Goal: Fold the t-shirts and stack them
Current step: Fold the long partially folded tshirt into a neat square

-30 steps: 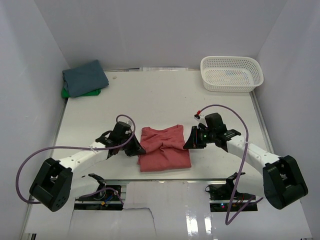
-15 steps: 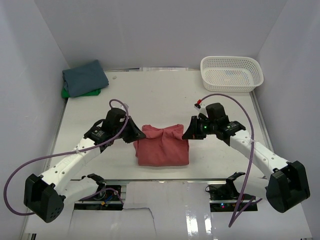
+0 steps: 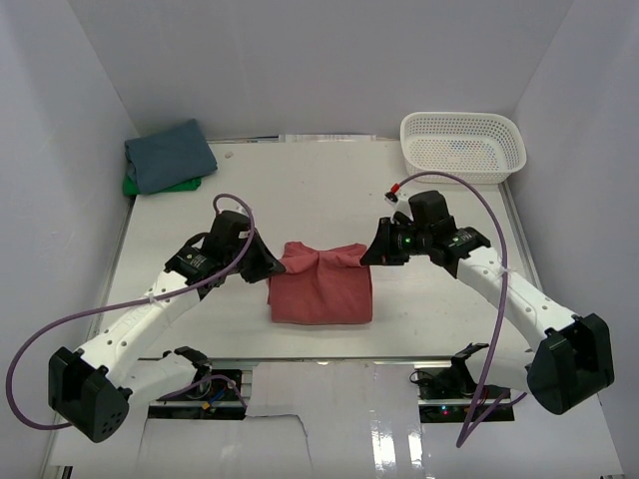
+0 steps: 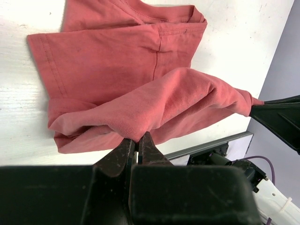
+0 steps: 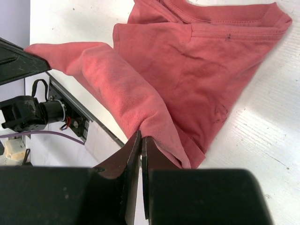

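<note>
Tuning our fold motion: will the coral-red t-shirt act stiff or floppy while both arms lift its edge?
Likely floppy: the coral-red t-shirt droops between the left end effector and right end effector pinching its edge. Probably light, since small pinches alone hold its edge up. Its lower layers lie on the table, so it may drag.

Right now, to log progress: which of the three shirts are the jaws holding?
The coral-red shirt, mid-table, pinched by both arms' jaws. The slate-blue shirt lies on the green shirt in the far left corner, untouched.

green shirt point(image 3: 132, 187) mostly under blue shirt point(image 3: 170, 155)
</note>
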Controlling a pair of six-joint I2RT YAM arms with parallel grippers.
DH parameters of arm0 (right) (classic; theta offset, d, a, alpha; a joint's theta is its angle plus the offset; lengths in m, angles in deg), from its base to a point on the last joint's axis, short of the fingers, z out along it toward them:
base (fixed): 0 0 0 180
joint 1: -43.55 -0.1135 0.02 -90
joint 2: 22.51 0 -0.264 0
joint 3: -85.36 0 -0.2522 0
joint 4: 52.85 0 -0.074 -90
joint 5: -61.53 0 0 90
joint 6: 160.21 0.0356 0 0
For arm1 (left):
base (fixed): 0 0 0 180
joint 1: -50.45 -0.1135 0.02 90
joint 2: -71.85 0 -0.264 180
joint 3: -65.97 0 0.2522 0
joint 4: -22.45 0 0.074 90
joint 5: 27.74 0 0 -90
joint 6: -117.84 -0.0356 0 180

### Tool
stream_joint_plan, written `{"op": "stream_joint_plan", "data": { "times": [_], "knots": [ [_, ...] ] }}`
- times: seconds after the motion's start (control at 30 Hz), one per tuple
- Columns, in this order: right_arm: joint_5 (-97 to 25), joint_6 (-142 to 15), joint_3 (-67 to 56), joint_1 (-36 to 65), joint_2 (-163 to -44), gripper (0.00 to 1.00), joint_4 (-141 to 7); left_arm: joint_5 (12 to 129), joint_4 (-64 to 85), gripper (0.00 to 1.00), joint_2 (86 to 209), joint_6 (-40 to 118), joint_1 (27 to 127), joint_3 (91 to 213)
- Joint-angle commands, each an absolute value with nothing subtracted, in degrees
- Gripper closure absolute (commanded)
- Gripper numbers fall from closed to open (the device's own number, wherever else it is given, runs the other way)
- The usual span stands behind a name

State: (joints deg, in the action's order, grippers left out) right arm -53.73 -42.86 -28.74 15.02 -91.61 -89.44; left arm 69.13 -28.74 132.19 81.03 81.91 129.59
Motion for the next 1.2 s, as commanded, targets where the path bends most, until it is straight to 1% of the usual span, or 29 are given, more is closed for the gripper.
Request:
{"op": "stream_joint_plan", "data": {
  "times": [0.0, 0.57, 0.93, 1.17],
  "knots": [
    [-53.08, -44.19, -25.6, 14.9, -92.12, 0.92, -89.55, 67.36, -29.63, 1.0, 131.97, 80.4, 80.87, 132.46],
    [-52.99, -45.51, -21.21, 15.51, -98.71, 0.92, -89.29, 71.92, -25.42, 1.0, 137.68, 77.5, 74.28, 132.81],
    [-54.66, -47.18, -16.46, 18.93, -105.92, 0.92, -89.37, 76.67, -23.22, 1.0, 143.82, 74.78, 67.95, 134.92],
    [-56.16, -48.06, -15.23, 21.58, -108.29, 0.92, -89.38, 77.99, -22.25, 1.0, 147.34, 73.89, 66.54, 136.77]
  ]
}}
